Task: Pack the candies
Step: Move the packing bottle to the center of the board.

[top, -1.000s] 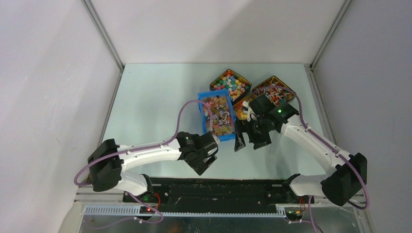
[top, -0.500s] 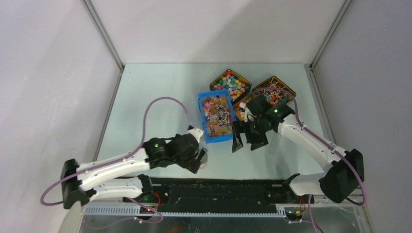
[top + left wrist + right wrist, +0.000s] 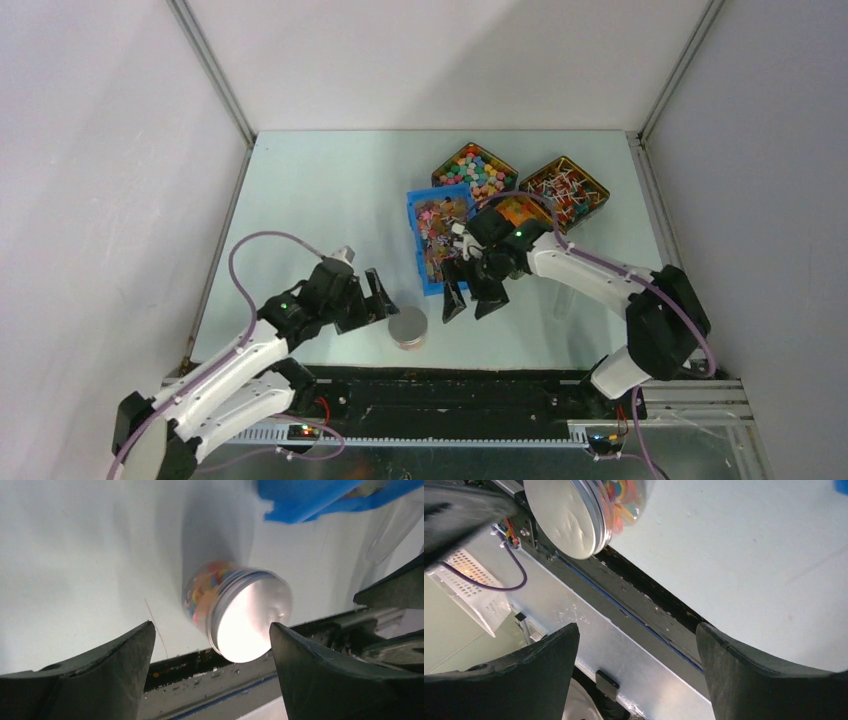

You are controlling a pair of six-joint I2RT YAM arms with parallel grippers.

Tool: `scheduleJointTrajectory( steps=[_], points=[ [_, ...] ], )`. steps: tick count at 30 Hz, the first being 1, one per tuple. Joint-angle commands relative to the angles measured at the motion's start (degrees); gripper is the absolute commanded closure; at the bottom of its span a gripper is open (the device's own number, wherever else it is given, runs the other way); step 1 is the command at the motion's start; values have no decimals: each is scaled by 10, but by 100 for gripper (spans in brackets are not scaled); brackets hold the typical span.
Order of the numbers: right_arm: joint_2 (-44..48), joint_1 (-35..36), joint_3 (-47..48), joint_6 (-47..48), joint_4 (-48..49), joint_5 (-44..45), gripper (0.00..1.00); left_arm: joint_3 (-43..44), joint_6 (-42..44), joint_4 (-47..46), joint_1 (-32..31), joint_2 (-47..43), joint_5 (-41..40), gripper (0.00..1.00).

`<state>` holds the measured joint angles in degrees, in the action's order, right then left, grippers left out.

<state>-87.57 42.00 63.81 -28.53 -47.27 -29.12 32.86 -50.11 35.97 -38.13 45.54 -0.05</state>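
The candies [image 3: 201,587], a jumble of orange, pink, red and yellow, fill a clear jar [image 3: 407,327] under a plain silver lid [image 3: 250,617], standing near the table's [image 3: 320,200] front edge. More fill the blue bin [image 3: 412,228] behind. The left gripper [image 3: 380,297] sits just left of the jar, jaws spread wide and empty. The right gripper [image 3: 470,303] hangs at the bin's near end, equally spread and holding nothing.

On the table I count one clear jar [image 3: 407,327] with a silver lid, one blue bin [image 3: 415,240], and three dark tins at the far right, first tin [image 3: 450,161], second tin [image 3: 590,177] and third tin. The candies [image 3: 438,218] are too many to count.
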Motion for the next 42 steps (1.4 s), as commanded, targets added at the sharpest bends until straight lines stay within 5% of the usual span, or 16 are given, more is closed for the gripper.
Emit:
scheduleJointTrajectory(
  steps=[1, 12, 24, 29, 38, 42],
  points=[
    [-42, 16, 1, -45, 96, -49, 13, -74, -59, -115, 55, 3, 186, 12],
    [-127, 38, 2, -75, 170, -76, 28, -138, -73, -168, 71, 9, 222, 21],
    [-177, 48, 2, -70, 169, -55, 56, -136, -57, -147, 71, 31, 208, 30],
    [-200, 55, 2, -66, 158, -52, 66, -153, -62, -155, 71, 44, 207, 40],
    [-214, 58, 2, -68, 156, -55, 68, -175, -67, -166, 66, 82, 199, 71],
    [-211, 54, 2, -70, 154, -43, 69, -170, -71, -193, 50, 121, 198, 75]
  ],
)
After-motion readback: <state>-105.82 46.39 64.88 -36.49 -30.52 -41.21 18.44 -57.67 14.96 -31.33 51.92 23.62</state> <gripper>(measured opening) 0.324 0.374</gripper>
